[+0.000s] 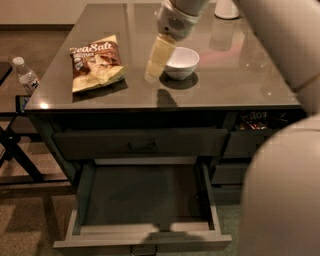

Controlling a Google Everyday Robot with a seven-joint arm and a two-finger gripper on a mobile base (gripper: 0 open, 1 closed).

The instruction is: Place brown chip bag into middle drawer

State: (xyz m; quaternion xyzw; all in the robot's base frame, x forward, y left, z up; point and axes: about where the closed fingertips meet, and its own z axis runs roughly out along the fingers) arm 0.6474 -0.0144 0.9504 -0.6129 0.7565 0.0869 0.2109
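The brown chip bag point(96, 62) lies flat on the left part of the glossy grey tabletop, "Sea Salt" lettering at its far end. The middle drawer point(142, 242) is pulled out below the table's front, and its plain grey interior shows nothing inside. My gripper point(159, 59) hangs over the tabletop, pointing down and to the left. It is just left of a white bowl point(181, 62) and about a bag's width to the right of the chip bag. It holds nothing that I can see.
The top drawer point(140, 144) above the open one is shut. The narrower right stack has a drawer holding snack packets point(256, 122). A water bottle point(26, 75) stands on a low stand at the left. My arm point(282, 190) fills the right side. A white object point(226, 8) stands at the table's back.
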